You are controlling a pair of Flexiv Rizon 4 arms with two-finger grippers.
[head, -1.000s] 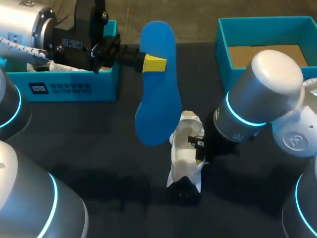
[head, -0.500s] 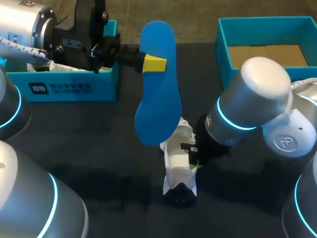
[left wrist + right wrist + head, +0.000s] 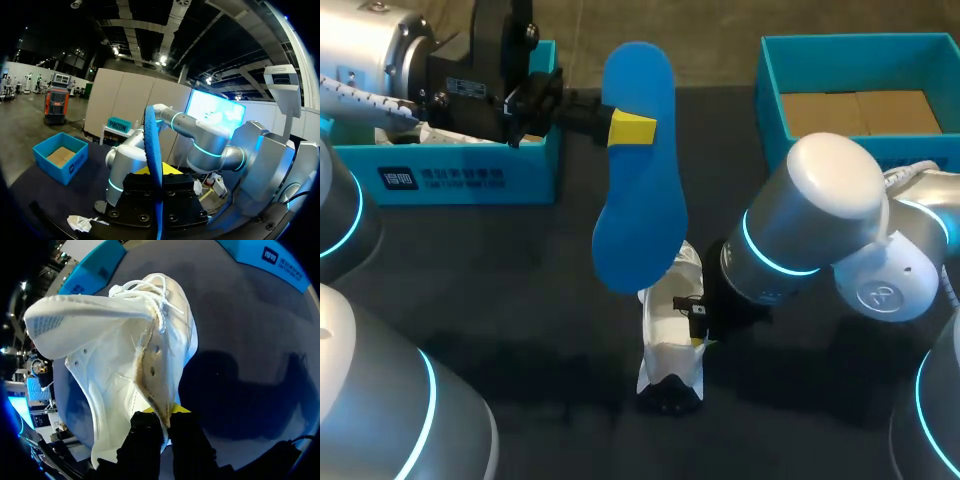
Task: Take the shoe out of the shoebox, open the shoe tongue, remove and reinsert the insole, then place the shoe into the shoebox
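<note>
A blue insole (image 3: 642,210) hangs upright above the table's middle, my left gripper (image 3: 632,128) shut on it near its upper half. In the left wrist view the insole (image 3: 151,135) stands edge-on between my left gripper's (image 3: 154,172) fingers. Below it the white shoe (image 3: 665,335) stands tilted on the dark table, its opening towards the insole. My right gripper (image 3: 698,330) is shut on the shoe's side edge. In the right wrist view the shoe (image 3: 120,355) fills the space ahead of my right gripper (image 3: 161,412), which pinches the rim of its opening, with laces and tongue beyond.
A teal shoebox (image 3: 767,90) with a cardboard floor stands at the back right, also seen in the left wrist view as the teal shoebox (image 3: 59,156). A second teal box (image 3: 470,175) with white paper sits at the back left, under my left arm.
My right arm has swung left and towards the table's front, carrying the shoe with it, so the shoe now sits nearer under the insole's lower end. The left arm and insole have stayed still.
</note>
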